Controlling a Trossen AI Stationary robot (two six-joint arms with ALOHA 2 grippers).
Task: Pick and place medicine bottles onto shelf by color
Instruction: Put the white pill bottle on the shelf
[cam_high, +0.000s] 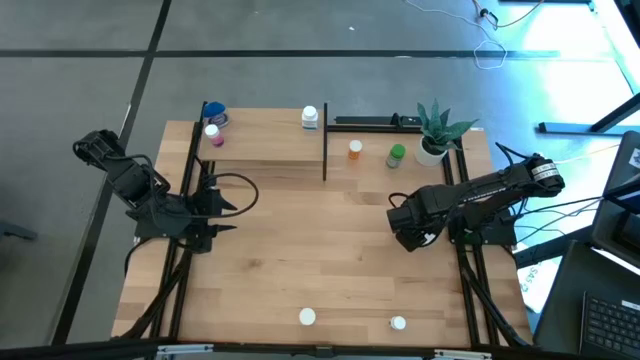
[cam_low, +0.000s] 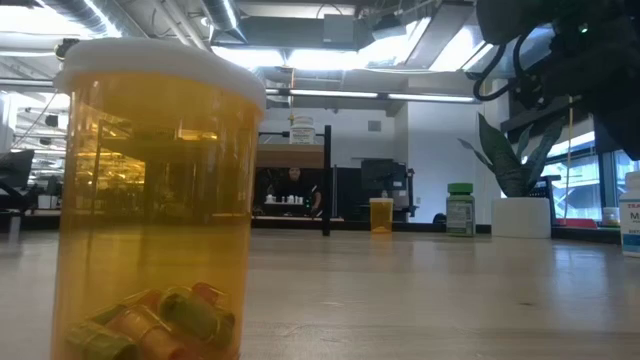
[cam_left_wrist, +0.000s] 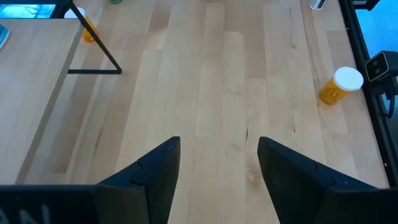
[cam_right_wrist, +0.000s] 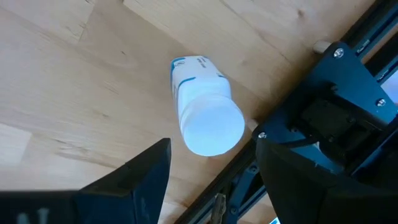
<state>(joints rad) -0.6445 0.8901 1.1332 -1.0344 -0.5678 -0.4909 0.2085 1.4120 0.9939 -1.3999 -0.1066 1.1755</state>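
My right gripper (cam_right_wrist: 211, 180) hangs open, pointing down over a white medicine bottle (cam_right_wrist: 205, 118) with a blue label, near the table's right edge (cam_high: 415, 238). The bottle stands on its base just ahead of the fingertips, untouched. My left gripper (cam_left_wrist: 217, 174) waits open above bare tabletop by the left edge (cam_high: 225, 207). The shelf (cam_high: 262, 145) at the far left carries a blue bottle (cam_high: 214, 113), a pink one (cam_high: 212, 135) and a white one (cam_high: 310, 117). An orange bottle (cam_high: 355, 150) and a green bottle (cam_high: 397, 155) stand on the table right of the shelf.
A potted plant (cam_high: 435, 135) stands at the far right corner. Near the front edge stand an orange bottle (cam_low: 155, 200), close to the low camera, and another white-capped bottle (cam_high: 398, 323). Black frame rails (cam_right_wrist: 323, 124) run beside the right gripper. The middle of the table is bare wood.
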